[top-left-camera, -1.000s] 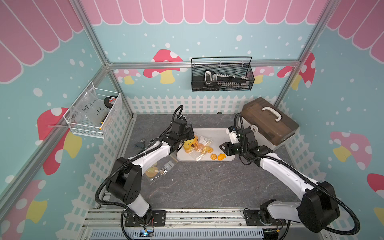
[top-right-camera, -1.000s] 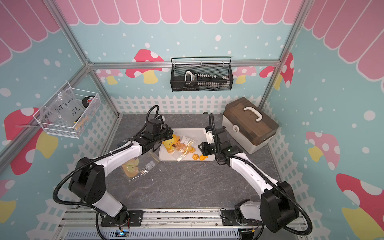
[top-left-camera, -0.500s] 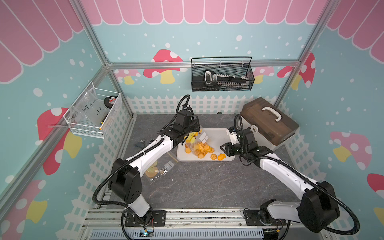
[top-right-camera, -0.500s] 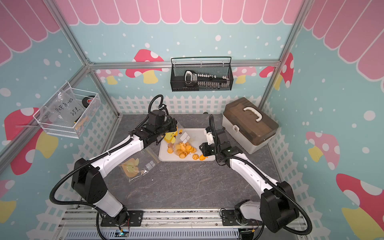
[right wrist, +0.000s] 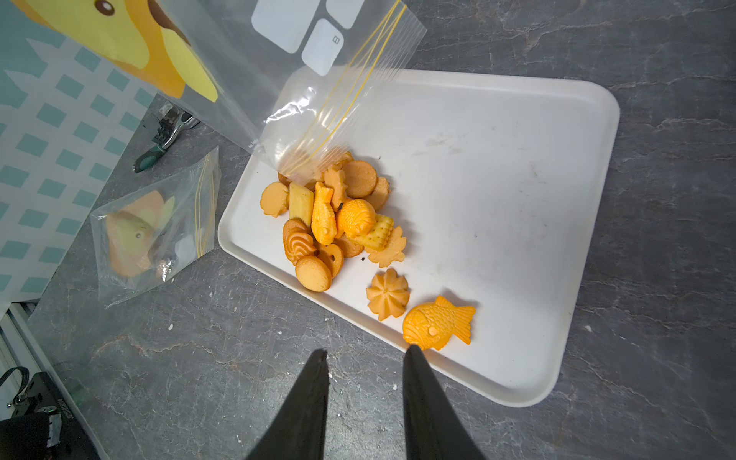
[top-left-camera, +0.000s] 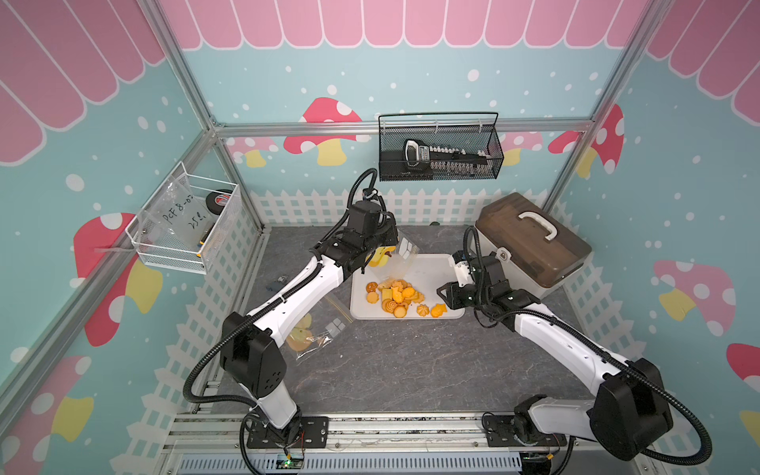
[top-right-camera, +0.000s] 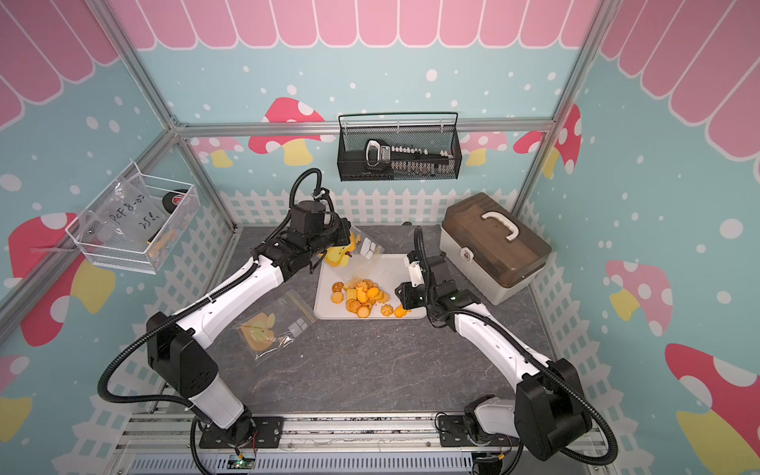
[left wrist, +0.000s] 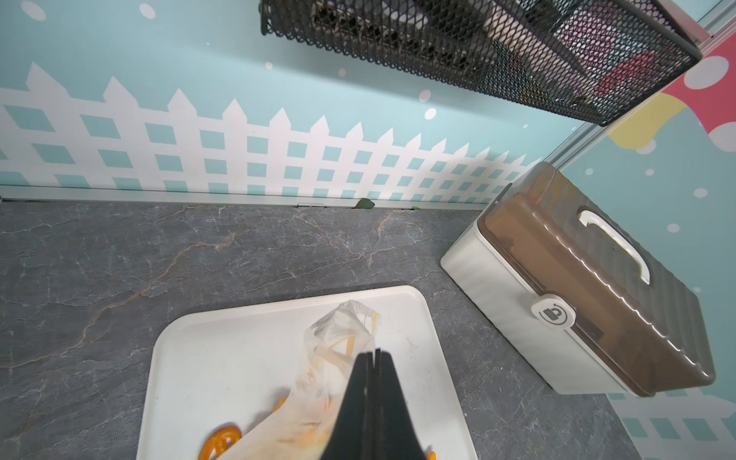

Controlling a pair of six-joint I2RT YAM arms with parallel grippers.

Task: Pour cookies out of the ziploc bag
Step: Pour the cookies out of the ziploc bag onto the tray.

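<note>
The cookies (right wrist: 342, 223) are heaped on the white tray (right wrist: 498, 179), towards the side nearer the L arm (top-left-camera: 296, 296). Two lie apart from the heap, a flower shape & a fish shape, by the rim nearest the R claw (right wrist: 364, 350). None is seen on the desk (top-left-camera: 390, 370).

The ziploc bag (right wrist: 278, 79) is held above the heap, mouth down, w/ the zip end at the topmost cookies. Whether it touches them can't be told. It looks emptied, but the part by the L claw (left wrist: 373, 358) is hidden, so that isn't certain.

Change: a sec. ago the bag was low on the tray w/ cookies bunched in & around it. Since then it has been raised & tipped, and the contents have been let out. The pour is judged as good as done; prob. only a shake & setting the bag aside are left.

L claw: pressed together, pinching the bag's plastic away from the zip end. R claw: partly spread, nothing between the jaws, over the desk just beside the tray, hardly moved.

A second bag (top-left-camera: 312, 333) lies flat on the desk beside the tray. A brown-lidded box (top-left-camera: 534, 251) stands beyond it on the R.
</note>
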